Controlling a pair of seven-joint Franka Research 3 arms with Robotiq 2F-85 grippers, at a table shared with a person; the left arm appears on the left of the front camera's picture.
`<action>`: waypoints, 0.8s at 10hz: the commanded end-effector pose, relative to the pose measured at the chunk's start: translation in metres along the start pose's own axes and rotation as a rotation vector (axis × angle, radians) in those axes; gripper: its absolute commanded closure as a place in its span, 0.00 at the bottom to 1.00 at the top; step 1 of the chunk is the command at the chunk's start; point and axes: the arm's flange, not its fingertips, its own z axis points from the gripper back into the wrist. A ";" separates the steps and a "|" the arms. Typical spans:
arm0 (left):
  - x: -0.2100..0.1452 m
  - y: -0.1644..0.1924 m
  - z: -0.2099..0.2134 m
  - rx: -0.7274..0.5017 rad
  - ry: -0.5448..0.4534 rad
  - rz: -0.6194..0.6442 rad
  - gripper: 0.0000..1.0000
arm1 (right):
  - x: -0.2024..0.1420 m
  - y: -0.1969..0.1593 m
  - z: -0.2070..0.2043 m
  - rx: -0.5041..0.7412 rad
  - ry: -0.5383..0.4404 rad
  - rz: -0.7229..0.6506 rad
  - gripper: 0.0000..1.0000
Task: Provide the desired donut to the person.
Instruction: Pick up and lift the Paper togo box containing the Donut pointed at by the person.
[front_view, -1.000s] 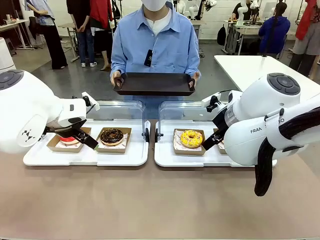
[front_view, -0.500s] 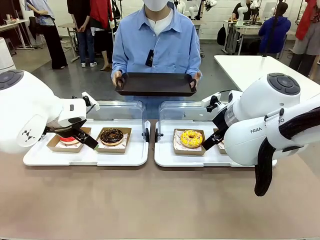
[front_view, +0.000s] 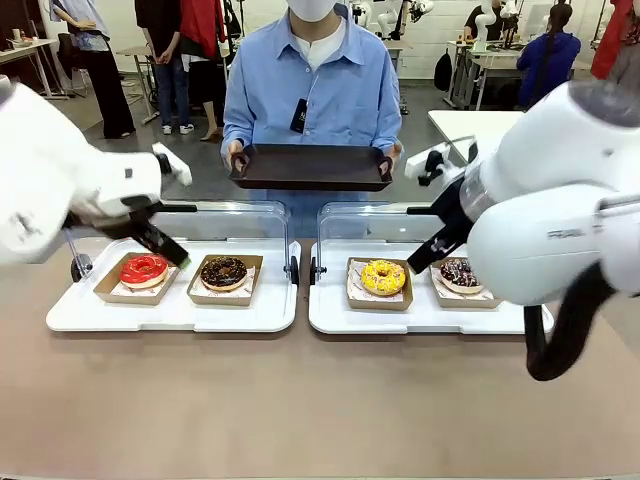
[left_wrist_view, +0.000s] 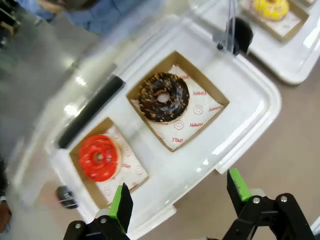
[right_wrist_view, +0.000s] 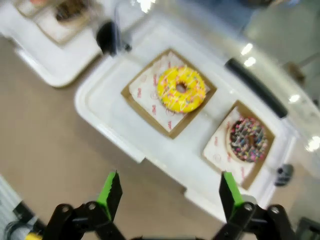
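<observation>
The person, in a light blue shirt, stands at the far side holding a dark tray in both hands. On the left white tray sit a red donut and a chocolate donut. The right white tray carries a yellow donut and a sprinkled chocolate donut. My left gripper hangs open above the left tray. High over the right tray, my right gripper is open. Neither holds anything.
Each donut lies in its own brown cardboard box. Clear lids stand open behind both trays. Bare brown tabletop stretches in front of the trays. Other people and tables are far behind the person.
Both arms have lifted up from the trays, uncovering the red donut and the sprinkled donut. The person's tray has stayed in place.
</observation>
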 end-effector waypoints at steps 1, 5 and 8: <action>0.020 0.006 0.065 0.018 0.021 -0.031 0.00 | 0.004 0.002 0.066 -0.031 0.051 -0.014 0.00; 0.043 -0.001 0.129 0.101 0.092 -0.060 0.00 | 0.023 -0.003 0.144 -0.071 0.077 -0.062 0.00; 0.038 -0.001 0.125 0.027 0.032 -0.042 0.00 | 0.011 0.000 0.127 -0.023 0.056 -0.023 0.00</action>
